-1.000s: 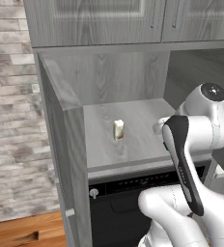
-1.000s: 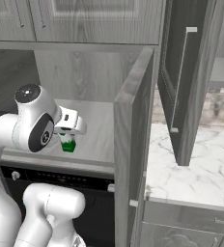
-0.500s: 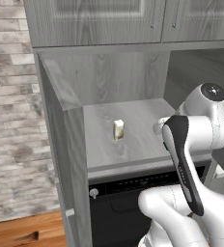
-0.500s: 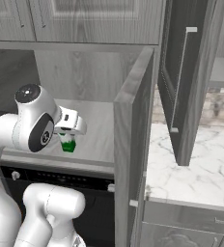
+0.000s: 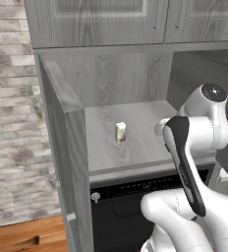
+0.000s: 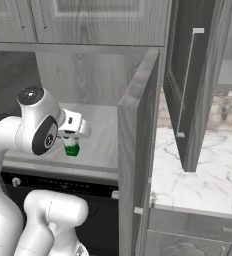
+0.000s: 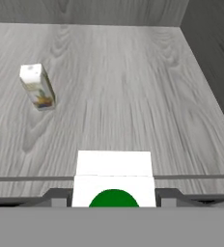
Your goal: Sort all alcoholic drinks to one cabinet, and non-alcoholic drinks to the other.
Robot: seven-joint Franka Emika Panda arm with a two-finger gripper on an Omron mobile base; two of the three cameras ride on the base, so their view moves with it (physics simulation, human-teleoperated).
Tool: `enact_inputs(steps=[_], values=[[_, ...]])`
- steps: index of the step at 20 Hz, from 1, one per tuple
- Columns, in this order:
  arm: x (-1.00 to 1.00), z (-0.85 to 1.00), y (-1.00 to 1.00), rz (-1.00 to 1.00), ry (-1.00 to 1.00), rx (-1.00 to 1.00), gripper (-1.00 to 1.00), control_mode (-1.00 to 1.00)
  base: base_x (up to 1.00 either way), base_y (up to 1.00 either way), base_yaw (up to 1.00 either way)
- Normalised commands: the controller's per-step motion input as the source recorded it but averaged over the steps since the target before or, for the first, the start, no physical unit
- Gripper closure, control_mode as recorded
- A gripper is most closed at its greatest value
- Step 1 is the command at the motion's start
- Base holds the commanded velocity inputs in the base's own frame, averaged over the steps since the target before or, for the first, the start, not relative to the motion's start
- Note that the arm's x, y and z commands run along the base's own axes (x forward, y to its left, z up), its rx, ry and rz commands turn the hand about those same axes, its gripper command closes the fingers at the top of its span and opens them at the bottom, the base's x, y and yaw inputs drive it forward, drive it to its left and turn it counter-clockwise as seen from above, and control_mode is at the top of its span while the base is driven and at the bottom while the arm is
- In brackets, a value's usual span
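Shelf point(image 7: 133, 96): hand point(image 7: 113, 195) right of carton point(image 7: 113, 185).

I am looking into a rendered home kitchen. Grey wood-grain cabinet doors point(image 5: 101, 19) run along the top of the left base view, above an open grey wood-grain niche point(image 5: 126, 133) at centre. Below it, at the bottom centre, sits a black built-in oven point(image 5: 116, 206) with a round knob. A pale brick wall point(image 5: 13, 147) fills the left edge. In the right base view, a white marble countertop point(image 6: 203, 175) lies at lower right.
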Motion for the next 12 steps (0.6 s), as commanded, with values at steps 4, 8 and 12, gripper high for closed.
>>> enact_inputs(steps=[4,8,12], values=[[0.31,0.00,0.00,0.00,0.02,0.00,1.00,-1.00,0.00,0.00,0.00],[0.28,0.00,-0.02,-0.01,0.00,0.00,1.00,-1.00,0.00,0.00,0.00],[0.27,0.00,-0.03,-0.01,0.00,0.00,1.00,-1.00,0.00,0.00,0.00]])
